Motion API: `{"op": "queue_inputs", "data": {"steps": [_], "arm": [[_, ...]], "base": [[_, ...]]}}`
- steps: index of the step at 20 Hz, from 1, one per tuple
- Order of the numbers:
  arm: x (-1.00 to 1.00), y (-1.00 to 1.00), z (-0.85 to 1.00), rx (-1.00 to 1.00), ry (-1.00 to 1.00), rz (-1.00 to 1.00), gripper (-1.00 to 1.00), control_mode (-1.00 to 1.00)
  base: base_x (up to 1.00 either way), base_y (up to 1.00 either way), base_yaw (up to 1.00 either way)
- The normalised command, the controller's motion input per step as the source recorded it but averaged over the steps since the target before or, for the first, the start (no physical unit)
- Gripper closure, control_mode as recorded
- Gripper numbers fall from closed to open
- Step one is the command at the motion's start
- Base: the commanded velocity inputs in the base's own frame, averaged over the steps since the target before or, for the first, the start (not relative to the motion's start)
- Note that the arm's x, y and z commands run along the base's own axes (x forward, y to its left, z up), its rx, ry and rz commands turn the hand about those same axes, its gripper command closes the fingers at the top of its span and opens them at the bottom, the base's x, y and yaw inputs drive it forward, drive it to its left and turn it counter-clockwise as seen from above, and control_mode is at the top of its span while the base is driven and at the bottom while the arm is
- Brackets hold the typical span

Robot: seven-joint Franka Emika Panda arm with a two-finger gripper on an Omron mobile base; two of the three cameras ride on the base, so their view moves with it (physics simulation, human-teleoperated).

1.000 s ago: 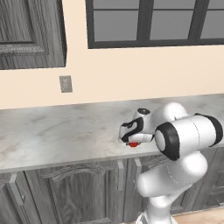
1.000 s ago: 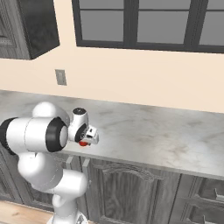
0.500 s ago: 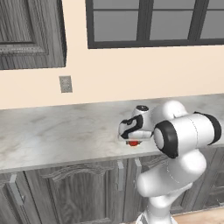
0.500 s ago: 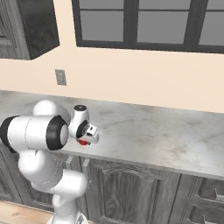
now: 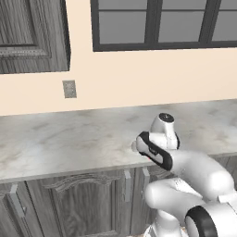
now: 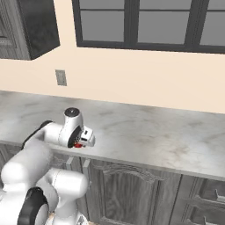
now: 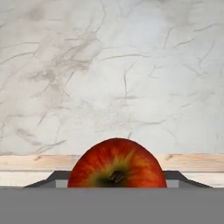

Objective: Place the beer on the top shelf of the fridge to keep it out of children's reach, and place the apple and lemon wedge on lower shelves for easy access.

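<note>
One marble counter (image 5: 69, 139) spans the left base view, with dark cabinet doors (image 5: 83, 203) below, a wall outlet (image 5: 69, 89) above it, an upper cabinet (image 5: 32, 37) at top left and a window (image 5: 162, 23) at top right. Over the counter's front edge the arm folds back on itself, and the gripper (image 5: 139, 149) is tucked behind the wrist there, jaws hidden.

Over to the right base view: same counter (image 6: 154, 136), same window (image 6: 149, 22), outlet (image 6: 60, 77) on the wall. The gripper (image 6: 81, 144) hangs at the counter's front edge with a speck of red at its tip, the apple (image 6: 78, 145).

Hand view now: the apple (image 7: 117, 164) sits right at the bottom, dead centre, tight up against the hand, between the jaws, which stand partly open on it. Beside it lies a pale strip, then veined marble beyond.
</note>
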Motion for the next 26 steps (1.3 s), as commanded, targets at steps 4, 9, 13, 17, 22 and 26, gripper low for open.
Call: {"op": "queue_inputs", "data": {"steps": [4, 9, 13, 17, 22, 26], "arm": [[-0.98, -0.04, 1.00, 0.09, -0.35, 0.00, 1.00, -1.00], [-0.89, -0.03, 1.00, 0.05, -0.25, 0.00, 1.00, -1.00], [-0.83, -0.04, 1.00, 0.00, -0.11, 0.00, 1.00, -1.00], [-0.81, 0.00, 0.97, 0.00, -0.07, 0.00, 1.00, -1.00], [-0.54, 0.00, 0.28, -0.03, -0.04, -0.01, 1.00, -1.00], [-0.13, 0.00, 0.00, -0.08, 0.00, -0.05, 1.00, -1.00]], "base": [[0.00, 0.00, 0.00], [0.00, 0.00, 0.00], [0.00, 0.00, 0.00], [0.00, 0.00, 0.00], [0.00, 0.00, 0.00], [0.00, 0.00, 0.00]]}}
